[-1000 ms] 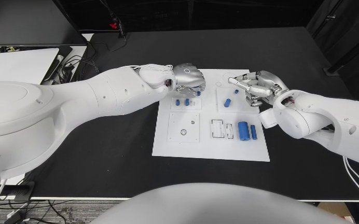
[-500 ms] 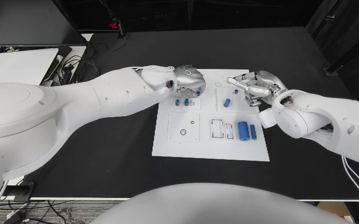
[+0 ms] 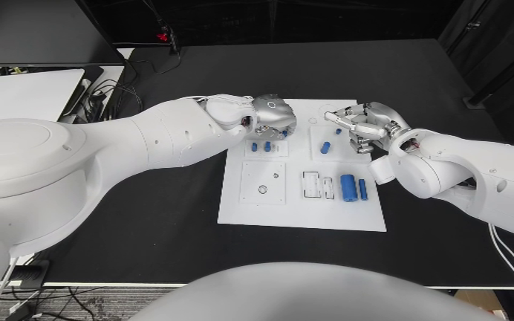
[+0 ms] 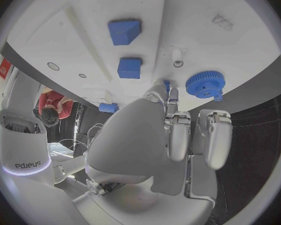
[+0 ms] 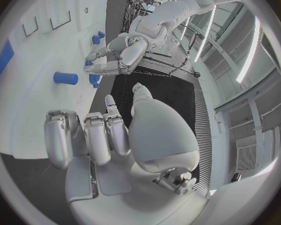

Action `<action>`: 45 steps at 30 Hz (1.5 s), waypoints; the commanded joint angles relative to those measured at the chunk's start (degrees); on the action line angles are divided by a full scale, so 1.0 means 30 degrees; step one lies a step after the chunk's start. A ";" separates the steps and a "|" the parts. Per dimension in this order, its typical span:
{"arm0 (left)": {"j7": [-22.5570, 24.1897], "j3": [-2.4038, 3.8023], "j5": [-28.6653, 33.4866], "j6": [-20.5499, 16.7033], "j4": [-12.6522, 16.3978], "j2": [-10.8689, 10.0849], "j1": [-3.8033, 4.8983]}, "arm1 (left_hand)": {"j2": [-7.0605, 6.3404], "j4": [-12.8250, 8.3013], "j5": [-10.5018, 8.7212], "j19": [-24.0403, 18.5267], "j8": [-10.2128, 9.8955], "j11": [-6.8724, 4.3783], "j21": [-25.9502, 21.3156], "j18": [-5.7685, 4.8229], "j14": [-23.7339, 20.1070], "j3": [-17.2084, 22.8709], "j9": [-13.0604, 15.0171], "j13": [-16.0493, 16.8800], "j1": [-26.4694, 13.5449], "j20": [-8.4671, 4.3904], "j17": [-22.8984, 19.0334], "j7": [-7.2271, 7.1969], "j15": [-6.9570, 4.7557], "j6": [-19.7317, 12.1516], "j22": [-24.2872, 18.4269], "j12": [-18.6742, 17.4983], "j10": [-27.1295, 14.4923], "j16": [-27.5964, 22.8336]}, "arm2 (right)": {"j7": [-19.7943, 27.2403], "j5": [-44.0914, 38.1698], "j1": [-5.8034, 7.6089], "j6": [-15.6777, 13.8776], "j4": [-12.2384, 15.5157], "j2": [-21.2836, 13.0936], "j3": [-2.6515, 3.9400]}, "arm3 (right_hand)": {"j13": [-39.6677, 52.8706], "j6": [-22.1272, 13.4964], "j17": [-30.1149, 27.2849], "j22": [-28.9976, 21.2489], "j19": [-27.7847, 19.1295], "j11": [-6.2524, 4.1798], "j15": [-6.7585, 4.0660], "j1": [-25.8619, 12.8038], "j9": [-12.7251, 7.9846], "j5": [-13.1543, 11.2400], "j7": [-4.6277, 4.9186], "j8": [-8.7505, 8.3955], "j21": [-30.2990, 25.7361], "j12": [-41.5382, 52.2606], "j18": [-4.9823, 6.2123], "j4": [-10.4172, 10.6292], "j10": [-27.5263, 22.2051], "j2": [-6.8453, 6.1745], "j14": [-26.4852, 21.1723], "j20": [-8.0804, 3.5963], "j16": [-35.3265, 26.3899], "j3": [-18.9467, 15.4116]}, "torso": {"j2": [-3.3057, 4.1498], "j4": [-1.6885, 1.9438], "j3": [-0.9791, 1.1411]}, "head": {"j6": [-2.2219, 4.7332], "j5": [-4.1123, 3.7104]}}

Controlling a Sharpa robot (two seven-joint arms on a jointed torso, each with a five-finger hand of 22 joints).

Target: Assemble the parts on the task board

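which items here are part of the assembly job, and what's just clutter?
Job:
task board
blue gear
two small blue blocks
blue peg
large blue cylinder
left hand
right hand

Lying about:
white sheet, off the table's left edge
cables beside it

I see a black table (image 3: 160,209) with a matte top, running wide to both sides of the work area. Lying flat on it near the middle is the white task board (image 3: 305,217), a rectangular plate with its long side running away from me. Its near edge sits well back from the table's front edge, with bare black surface all round it.
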 commanded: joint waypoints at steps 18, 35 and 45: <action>-0.0328 0.0008 -0.0101 0.0669 -0.0117 -0.0075 0.0001 | -0.0134 0.0016 -0.0110 0.2026 -0.0260 -0.0099 0.0060 -0.0129 0.2007 0.0321 -0.0172 -0.0011 0.0063 -0.0120 0.5032 0.0084 -0.0159 -0.0008 0.5032 -0.0247 0.0052 0.0017 | 0.0000 -0.0035 0.0017 0.0247 -0.0013 0.0032 0.0009 | 0.5027 -0.0053 0.5032 0.4385 0.0641 0.0118 0.0096 0.0009 0.0031 0.0067 0.0263 0.0130 -0.0058 0.0048 0.0345 -0.0009 0.1989 0.0163 0.2018 0.0080 0.0047 -0.0151 | -0.0006 0.0009 0.0007 | 0.0001 0.0004; -0.0467 0.0008 -0.0100 0.0999 -0.0232 -0.0016 -0.0004 | -0.0170 -0.0052 -0.0099 0.2026 -0.0097 0.0243 0.0060 -0.0129 0.2007 0.1547 -0.0360 0.0028 0.0221 -0.0206 0.5032 0.0460 0.0357 0.0502 0.5032 -0.0088 0.1646 0.0017 | -0.0007 -0.0035 0.0010 0.0274 -0.0008 0.0035 0.0009 | 0.5027 -0.0055 0.5032 0.4385 0.0642 0.0117 0.0095 0.0005 0.0031 0.0068 0.0262 0.0140 -0.0057 0.0048 0.0344 -0.0008 0.1989 0.0167 0.2018 0.0079 0.0047 -0.0158 | -0.0001 0.0027 0.0011 | 0.0001 -0.0079; -0.0212 0.0008 -0.0100 -0.0082 -0.0205 -0.0112 -0.0004 | -0.0206 -0.0052 0.0013 0.2026 0.0250 0.0241 0.0060 -0.0129 0.2007 0.2195 -0.0245 -0.0008 0.0364 -0.0224 0.5032 0.0518 0.0371 0.1482 0.5032 -0.0298 0.2847 0.0017 | -0.0007 -0.0035 0.0008 0.0240 0.0001 0.0010 0.0009 | 0.5027 0.0011 0.5032 0.4384 0.0640 0.0101 0.0086 -0.0005 0.0049 0.0093 0.0240 0.0246 -0.0060 0.0048 0.0345 0.0002 0.1989 0.0220 0.2018 0.0074 0.0047 -0.0193 | -0.0003 0.0010 0.0007 | 0.0001 -0.0045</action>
